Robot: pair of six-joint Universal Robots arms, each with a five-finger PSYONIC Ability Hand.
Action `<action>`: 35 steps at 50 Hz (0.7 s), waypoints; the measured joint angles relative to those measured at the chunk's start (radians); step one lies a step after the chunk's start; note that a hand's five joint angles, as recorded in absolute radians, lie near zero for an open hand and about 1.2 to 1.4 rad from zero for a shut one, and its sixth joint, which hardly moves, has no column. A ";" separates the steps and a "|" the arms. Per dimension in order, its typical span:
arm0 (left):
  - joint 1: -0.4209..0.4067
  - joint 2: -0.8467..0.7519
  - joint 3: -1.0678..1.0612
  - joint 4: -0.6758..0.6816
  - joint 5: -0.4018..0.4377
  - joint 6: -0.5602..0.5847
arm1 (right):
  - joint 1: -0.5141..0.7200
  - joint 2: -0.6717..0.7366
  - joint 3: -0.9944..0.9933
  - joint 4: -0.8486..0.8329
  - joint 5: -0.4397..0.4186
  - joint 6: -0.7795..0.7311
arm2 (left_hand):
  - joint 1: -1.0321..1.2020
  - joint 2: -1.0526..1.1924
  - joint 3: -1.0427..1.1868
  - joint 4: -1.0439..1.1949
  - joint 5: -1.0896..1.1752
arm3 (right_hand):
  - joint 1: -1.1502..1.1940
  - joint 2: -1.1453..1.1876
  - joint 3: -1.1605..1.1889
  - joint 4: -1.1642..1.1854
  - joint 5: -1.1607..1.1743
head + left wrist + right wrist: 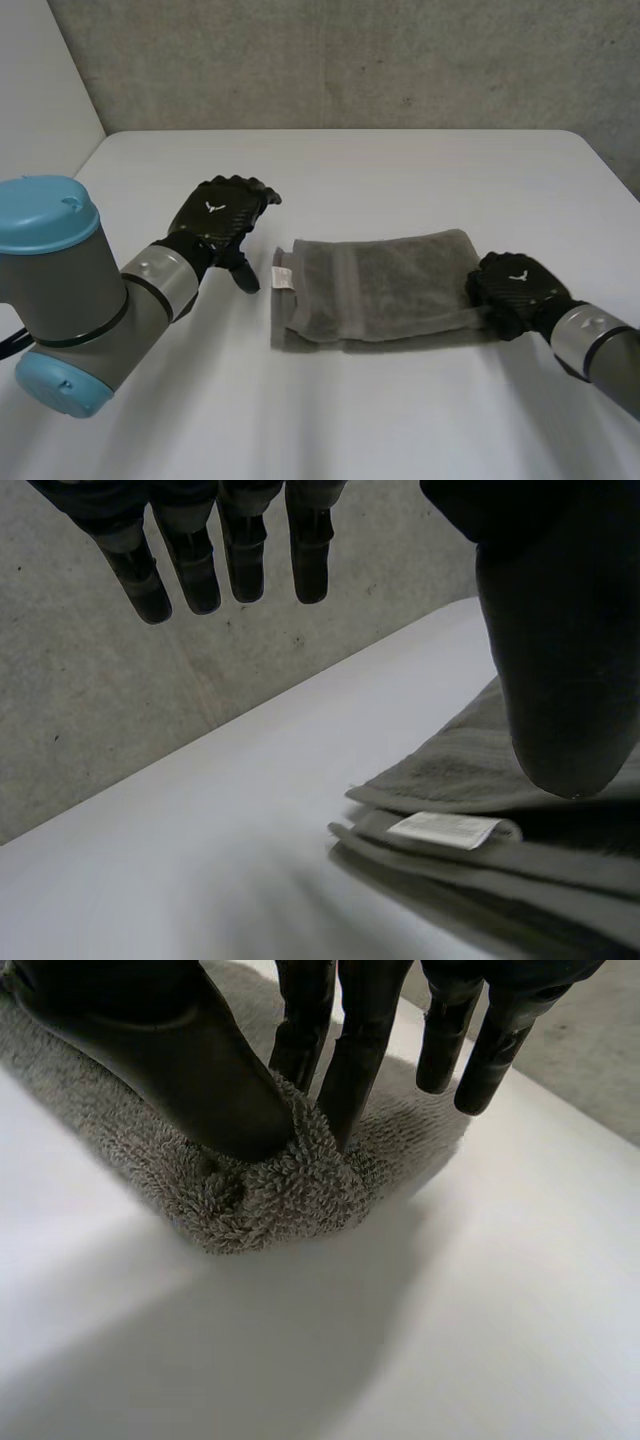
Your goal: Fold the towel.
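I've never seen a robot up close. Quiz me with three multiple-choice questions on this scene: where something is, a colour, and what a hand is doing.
1. The white label sits at the towel end nearest: A the left hand; B the right hand; C neither.
2. The towel is: A blue; B grey; C red.
3. The right hand is: A open in the air; B flat on the towel; C pinching the towel's end.
Answers: 1 A, the label lies on the left hand's side; 2 B, grey on the white table; 3 C, its thumb and fingers squeeze the cloth.
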 measured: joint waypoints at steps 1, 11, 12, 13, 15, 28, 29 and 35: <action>0.002 0.001 -0.002 -0.002 0.000 0.000 | -0.010 -0.021 0.002 0.014 -0.003 -0.013 | 0.000 0.000 0.000 0.000 0.000 | 0.000 0.000 0.000 0.000 0.000; 0.026 0.006 -0.023 -0.007 -0.001 0.000 | -0.043 -0.137 -0.050 0.156 -0.033 -0.147 | 0.000 0.000 0.000 0.000 0.000 | 0.005 0.000 0.000 0.000 0.002; 0.028 0.006 -0.025 -0.007 -0.001 0.000 | -0.042 -0.141 -0.058 0.167 -0.035 -0.154 | 0.000 0.000 0.000 0.000 0.000 | 0.004 0.000 0.000 0.000 0.003; 0.030 0.006 -0.026 -0.007 -0.001 0.000 | -0.041 -0.144 -0.063 0.173 -0.036 -0.158 | 0.000 0.000 0.000 0.000 0.000 | 0.004 0.000 0.000 0.000 0.003; 0.032 0.007 -0.028 -0.007 -0.001 0.000 | -0.033 -0.151 -0.083 0.188 -0.037 -0.165 | 0.000 0.000 0.000 0.000 0.000 | 0.004 0.000 0.000 0.000 0.003; 0.047 0.018 -0.021 -0.006 -0.002 -0.001 | 0.294 -0.128 -0.307 0.192 -0.008 -0.161 | 0.000 0.000 0.000 0.000 0.000 | 0.009 0.010 0.000 0.000 0.006; 0.048 0.019 -0.021 -0.006 -0.002 -0.001 | 0.342 -0.104 -0.334 0.192 -0.003 -0.160 | 0.000 0.000 0.000 0.000 0.000 | 0.009 0.010 0.000 0.000 0.006; 0.049 0.026 -0.020 -0.003 -0.002 -0.001 | 0.566 0.063 -0.453 0.191 0.046 -0.165 | 0.000 0.000 0.000 0.000 0.000 | 0.009 0.010 0.000 0.000 0.006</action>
